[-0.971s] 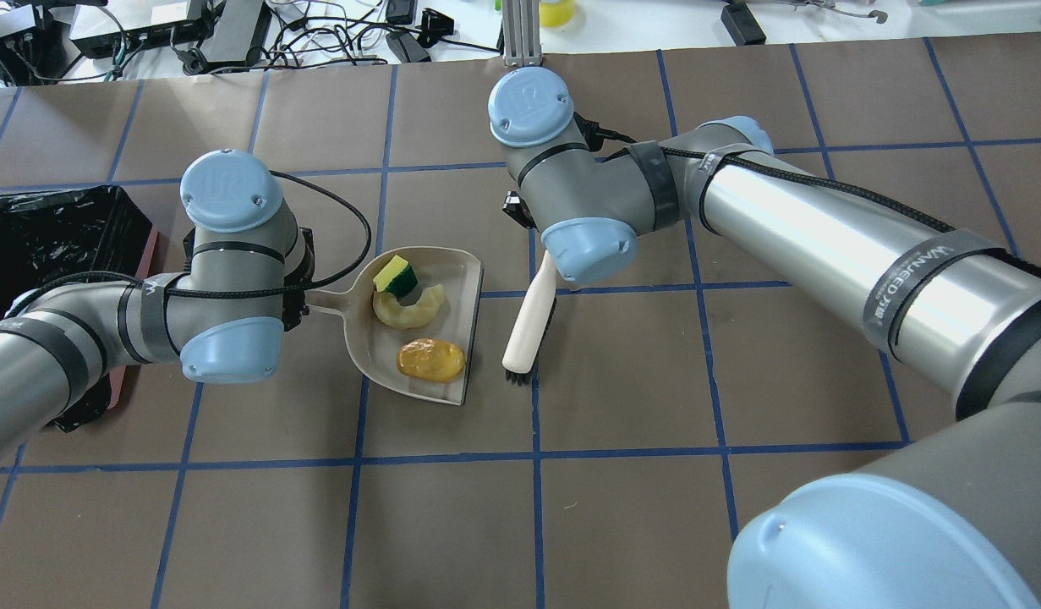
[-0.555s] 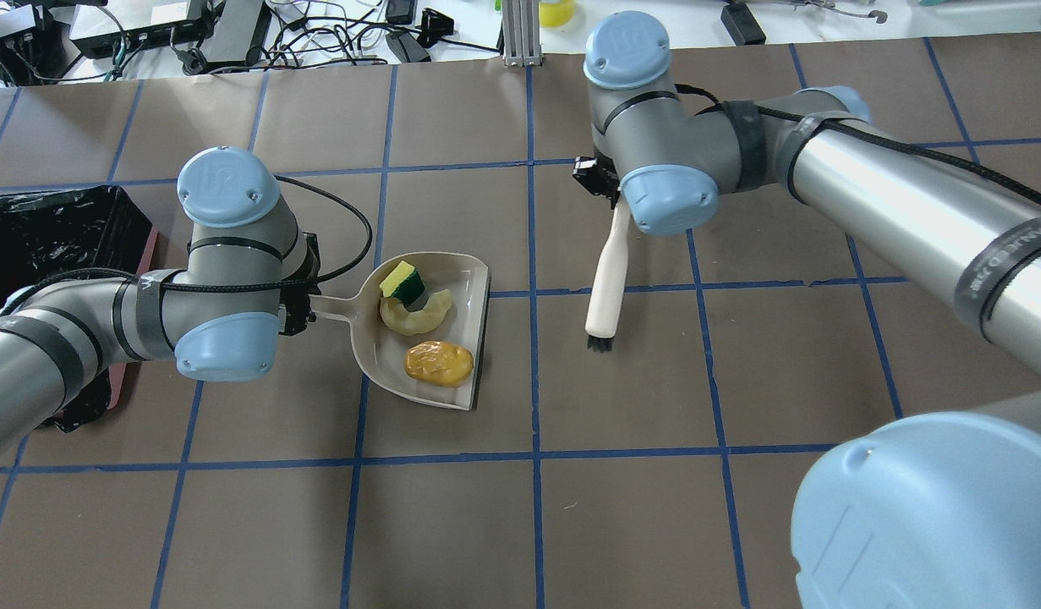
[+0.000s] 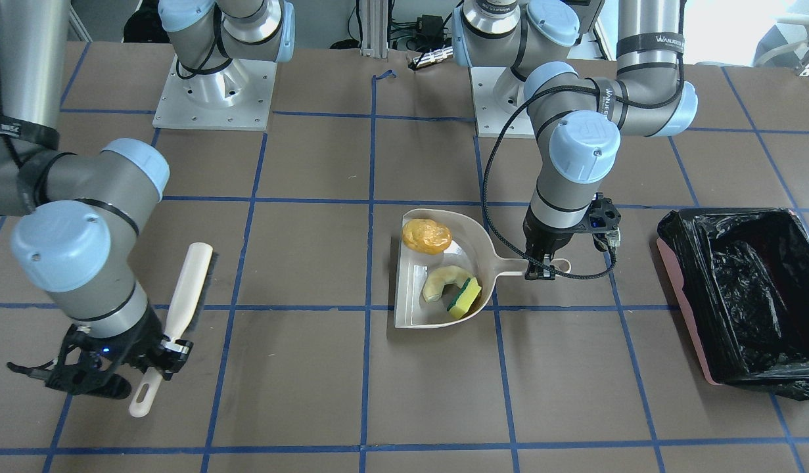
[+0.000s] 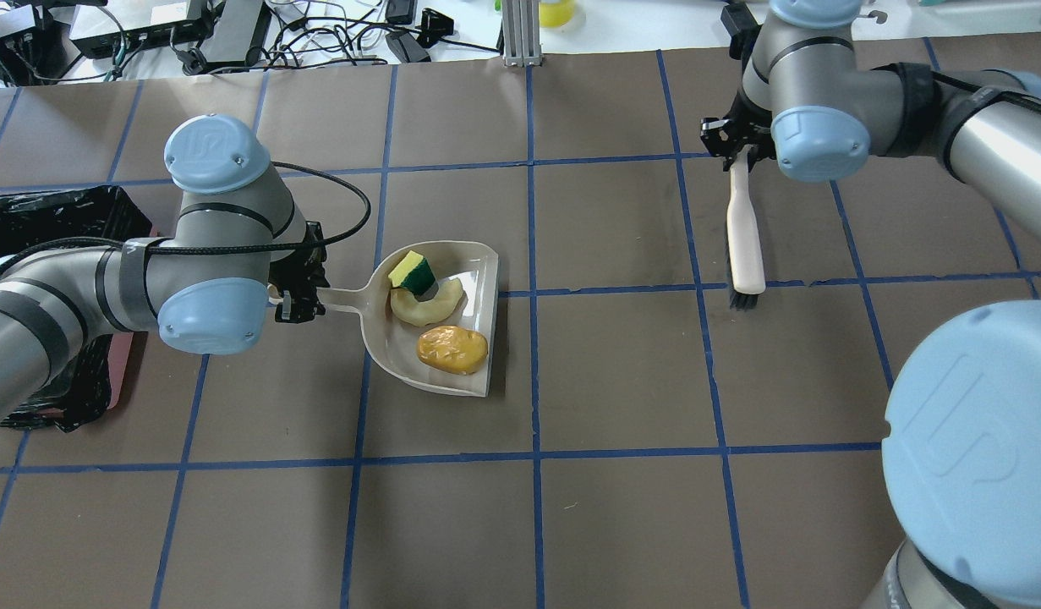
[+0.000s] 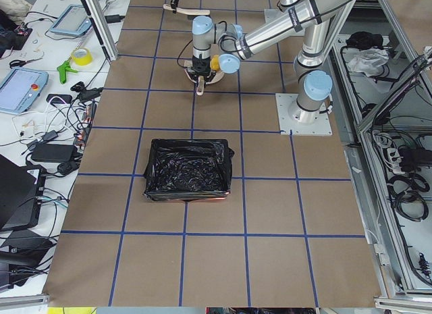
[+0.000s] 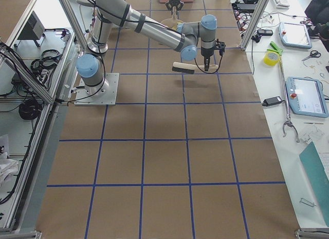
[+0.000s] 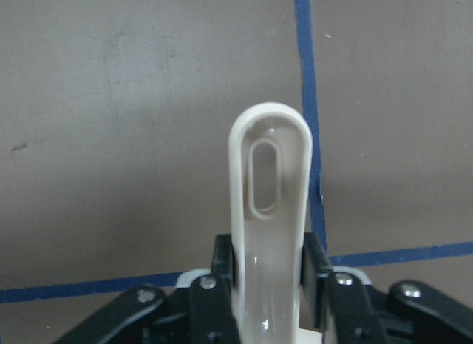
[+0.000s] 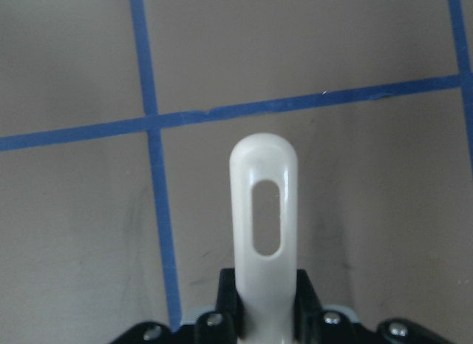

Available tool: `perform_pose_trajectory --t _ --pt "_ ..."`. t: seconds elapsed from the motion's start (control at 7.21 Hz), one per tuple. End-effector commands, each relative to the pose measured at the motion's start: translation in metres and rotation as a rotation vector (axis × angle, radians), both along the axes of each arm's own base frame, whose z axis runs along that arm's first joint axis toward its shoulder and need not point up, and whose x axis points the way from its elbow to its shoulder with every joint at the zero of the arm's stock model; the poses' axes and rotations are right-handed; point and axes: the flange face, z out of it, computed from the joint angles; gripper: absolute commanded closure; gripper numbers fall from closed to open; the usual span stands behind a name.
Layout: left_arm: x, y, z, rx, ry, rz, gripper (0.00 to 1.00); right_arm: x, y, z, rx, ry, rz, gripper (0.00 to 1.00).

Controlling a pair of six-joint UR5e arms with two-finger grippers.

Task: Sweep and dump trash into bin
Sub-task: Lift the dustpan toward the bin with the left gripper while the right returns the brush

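Your brush (image 4: 747,241) now upper right, clamped in right gripper (image 4: 736,150); dustpan (image 4: 474,262) clamped in left gripper (image 4: 304,301), open mat (image 4: 613,355) between.

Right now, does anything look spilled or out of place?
Nothing stands out. The sponge, curved piece and potato-like lump all lie inside the dustpan, held by the left gripper; the right gripper holds the brush.

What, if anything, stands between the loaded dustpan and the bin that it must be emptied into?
Nothing visible does. In the front-facing view the strip of table between the dustpan and the bin holds no object; only the left gripper, shut on the dustpan's handle, sits on that side.
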Motion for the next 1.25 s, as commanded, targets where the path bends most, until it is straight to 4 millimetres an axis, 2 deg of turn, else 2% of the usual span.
perform_pose_trajectory --t 0.0,0.14,0.28,0.42,0.55,0.69,0.83,1.11 --pt "0.002 -0.014 0.019 -0.043 0.045 0.012 1.0 -0.072 -0.025 -0.009 -0.03 -0.043 0.089 0.8" --pt "0.012 -0.024 0.029 -0.066 0.084 0.036 1.0 -0.079 -0.045 -0.003 -0.053 -0.03 0.125 0.8" --pt "0.027 -0.032 0.039 -0.089 0.106 0.063 1.0 -0.083 -0.053 -0.011 -0.048 -0.031 0.123 0.8" --pt "0.043 -0.043 0.053 -0.119 0.131 0.089 1.0 -0.101 -0.059 -0.025 -0.041 -0.054 0.127 0.8" --pt "0.065 -0.053 0.065 -0.138 0.191 0.123 1.0 -0.107 -0.063 -0.024 -0.046 -0.053 0.111 0.8" --pt "0.098 -0.061 0.079 -0.132 0.247 0.177 1.0 -0.11 -0.074 -0.03 -0.05 -0.05 0.104 0.8" --pt "0.122 -0.066 0.095 -0.14 0.255 0.215 1.0 -0.114 -0.089 -0.037 -0.054 -0.044 0.102 0.8" --pt "0.168 -0.069 0.121 -0.164 0.242 0.249 1.0 -0.116 -0.091 -0.039 -0.05 -0.028 0.078 0.8"
